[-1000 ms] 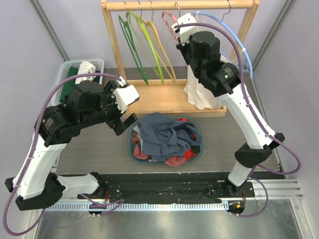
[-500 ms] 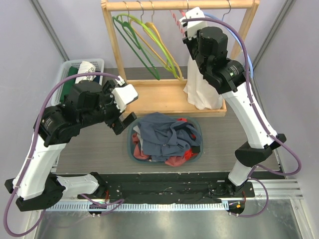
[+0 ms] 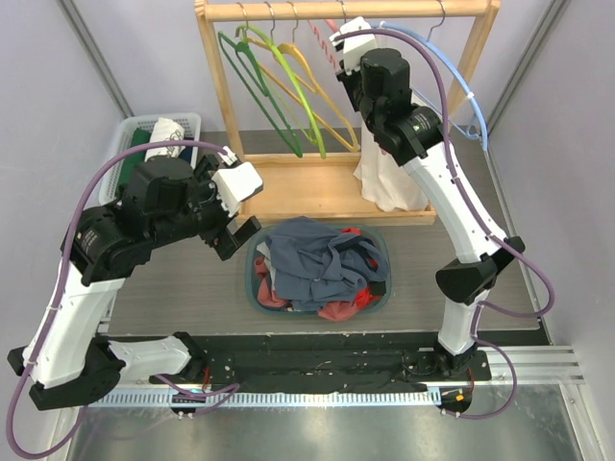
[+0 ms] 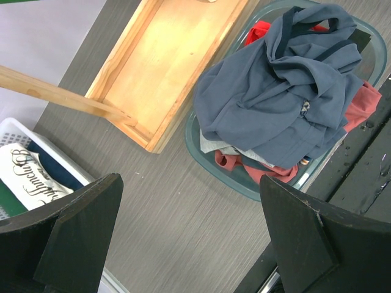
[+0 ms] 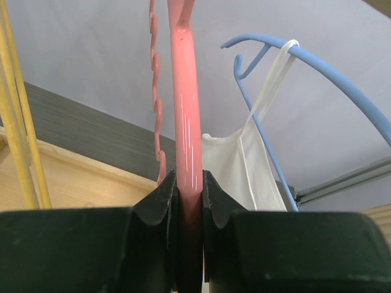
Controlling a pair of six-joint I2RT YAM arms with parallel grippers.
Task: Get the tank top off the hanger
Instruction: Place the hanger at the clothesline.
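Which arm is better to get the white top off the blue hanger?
Probably right. The right gripper is up at the rail, clamped on the pink hanger beside the blue hanger holding the tank top. The left gripper is open but over by the basket.

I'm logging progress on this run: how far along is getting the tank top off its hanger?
Done: nothing visible yet; the white tank top hangs by a strap from the blue hanger. In hand: the right pincer is clamped on the pink hanger beside it. The left pincer is open, holding nothing. Left: freeing the strap from the blue hanger.
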